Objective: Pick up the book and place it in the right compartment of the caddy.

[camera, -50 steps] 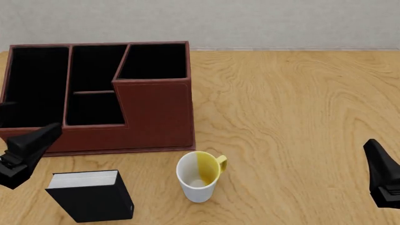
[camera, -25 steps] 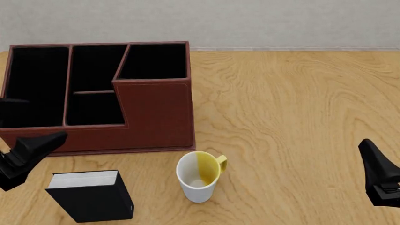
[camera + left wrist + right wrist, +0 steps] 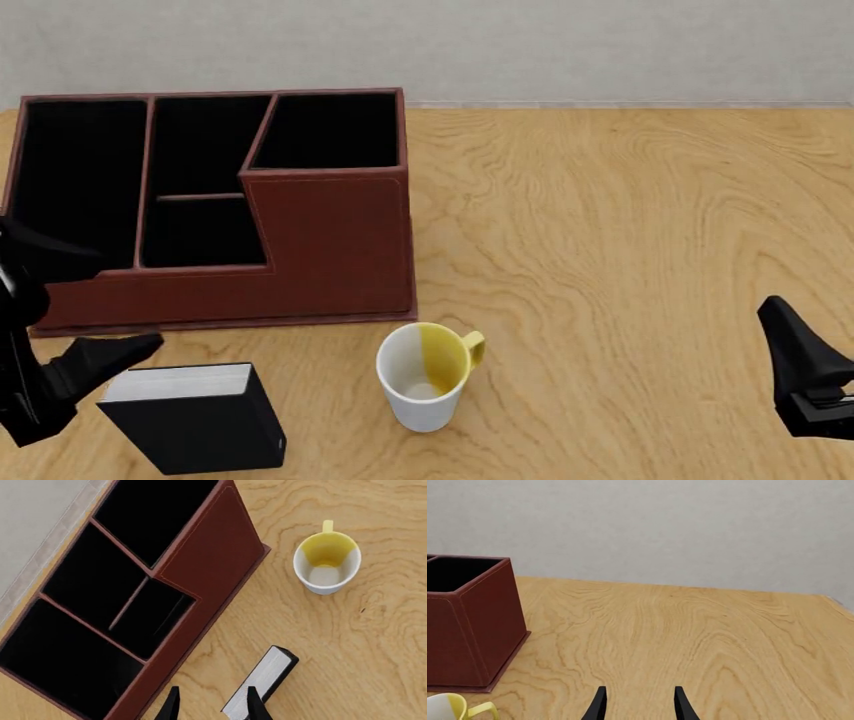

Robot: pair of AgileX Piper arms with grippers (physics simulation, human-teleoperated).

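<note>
The black book (image 3: pixel 200 425) stands on the table near the front left, white page edges facing up; it also shows in the left wrist view (image 3: pixel 263 677). The reddish-brown caddy (image 3: pixel 334 240) stands behind it, and its tall right compartment (image 3: pixel 327 130) is empty. The caddy (image 3: pixel 213 555) and that compartment (image 3: pixel 157 515) also show in the left wrist view. My left gripper (image 3: pixel 127 352) is open and hovers just left of and above the book's left end; in its wrist view (image 3: pixel 211 707) one fingertip overlaps the book's end. My right gripper (image 3: pixel 781 320) is open and empty at the front right (image 3: pixel 638 705).
A white mug with a yellow inside (image 3: pixel 424 375) stands upright right of the book, in front of the caddy's right corner; it also shows in the wrist views (image 3: pixel 327 562) (image 3: pixel 454 707). Bare wooden table (image 3: pixel 614 220) lies right of the caddy.
My left gripper has swung down and toward the book's left end. My right gripper has shifted slightly left. Book, mug and caddy have not moved.
</note>
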